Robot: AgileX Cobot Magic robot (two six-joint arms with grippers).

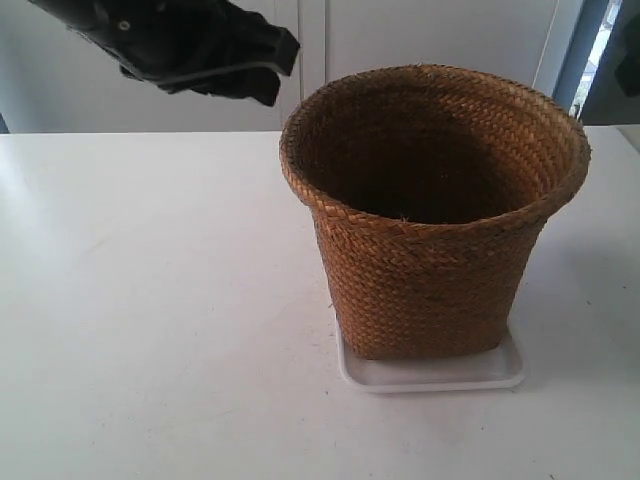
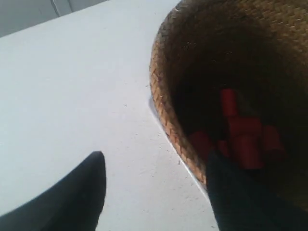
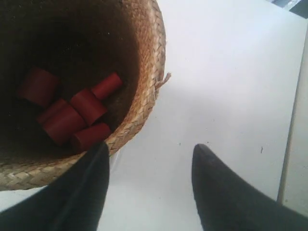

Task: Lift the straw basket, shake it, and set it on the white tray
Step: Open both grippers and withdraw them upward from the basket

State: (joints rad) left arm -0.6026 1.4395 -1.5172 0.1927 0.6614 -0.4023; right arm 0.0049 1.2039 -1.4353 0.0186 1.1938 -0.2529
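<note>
Straw basket [image 1: 435, 260] is seated upright on white tray [image 1: 430, 375], on surface [image 1: 150, 300]. Left tool [image 2: 155, 159] is held open above its rim. Right tool [image 3: 150, 147] is held open beside rim. Red cylinders [image 3: 72, 115] are seen inside.

The tall brown bucket-shaped basket of woven straw [image 1: 430, 270], right of centre in the exterior view, looks rough and matt. Its coarse plaited fibres end in a thick braided rim. The flat white rectangular tray [image 1: 440, 378] beneath it looks like smooth, glossy plastic. The white surface [image 1: 150, 320] is smooth with a dull sheen. The small red cylinders [image 3: 72, 118] inside the basket look smooth and matt. The left claw [image 2: 156, 159] and right claw [image 3: 151, 147] have dark, smooth, matt fingers.
</note>
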